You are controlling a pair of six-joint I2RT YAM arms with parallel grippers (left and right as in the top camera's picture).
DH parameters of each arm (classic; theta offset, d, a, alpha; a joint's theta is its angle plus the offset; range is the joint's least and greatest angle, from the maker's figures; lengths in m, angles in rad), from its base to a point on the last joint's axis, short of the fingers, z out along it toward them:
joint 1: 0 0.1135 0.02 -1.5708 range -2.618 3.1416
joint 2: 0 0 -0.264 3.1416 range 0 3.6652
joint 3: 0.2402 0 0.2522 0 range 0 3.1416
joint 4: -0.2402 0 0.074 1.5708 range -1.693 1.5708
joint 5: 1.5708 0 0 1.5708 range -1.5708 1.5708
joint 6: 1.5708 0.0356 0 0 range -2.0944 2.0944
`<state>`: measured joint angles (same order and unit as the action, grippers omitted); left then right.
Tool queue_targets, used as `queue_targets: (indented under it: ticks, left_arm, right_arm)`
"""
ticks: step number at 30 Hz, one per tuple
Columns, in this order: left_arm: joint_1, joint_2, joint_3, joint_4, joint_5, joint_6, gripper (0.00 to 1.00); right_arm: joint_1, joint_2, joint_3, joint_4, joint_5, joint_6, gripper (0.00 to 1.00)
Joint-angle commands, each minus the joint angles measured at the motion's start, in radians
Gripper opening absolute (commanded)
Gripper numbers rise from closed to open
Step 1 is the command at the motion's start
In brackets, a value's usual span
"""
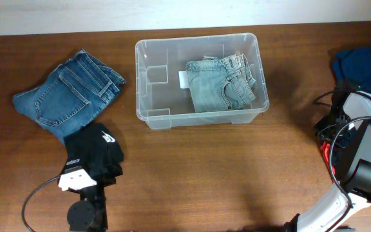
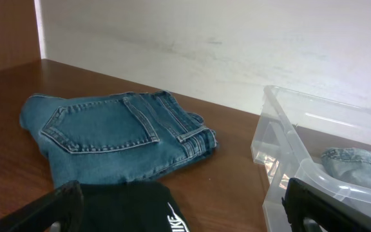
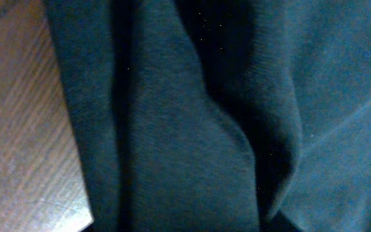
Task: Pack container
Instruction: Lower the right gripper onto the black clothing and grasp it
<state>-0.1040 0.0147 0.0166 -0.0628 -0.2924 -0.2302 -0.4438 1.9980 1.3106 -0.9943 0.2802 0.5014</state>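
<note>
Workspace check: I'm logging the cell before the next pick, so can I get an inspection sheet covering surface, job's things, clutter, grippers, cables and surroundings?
Surface: brown wooden table.
Job's things: clear container holds folded light-wash jeans at its right end; folded blue jeans and a black garment lie on the table to its left; dark blue garment at the right edge.
Clutter: nothing seen.
Grippers: left gripper open above the black garment; right gripper close over the dark blue garment, state unclear.
Cables: cable loop beside the left arm; wiring by the right arm.
Surroundings: white wall behind the table.
</note>
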Motion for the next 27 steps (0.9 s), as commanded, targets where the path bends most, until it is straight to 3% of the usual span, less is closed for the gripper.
queue_targets:
  ticks: [1,14,27]
  left_arm:
    - [0.005,-0.009,-0.006,0.002,0.000,0.012,0.99]
    - [0.005,-0.009,-0.006,0.002,0.000,0.012,0.99]
    - [0.005,-0.009,-0.006,0.002,0.000,0.012,0.99]
  right_arm:
    - [-0.001,0.006,-0.018,-0.007,0.001,0.012,0.35]
    - [-0.001,0.005,0.093,-0.076,0.024,-0.013,0.04]
    - [0.018,0.005,0.258,-0.165,0.031,-0.053,0.04]
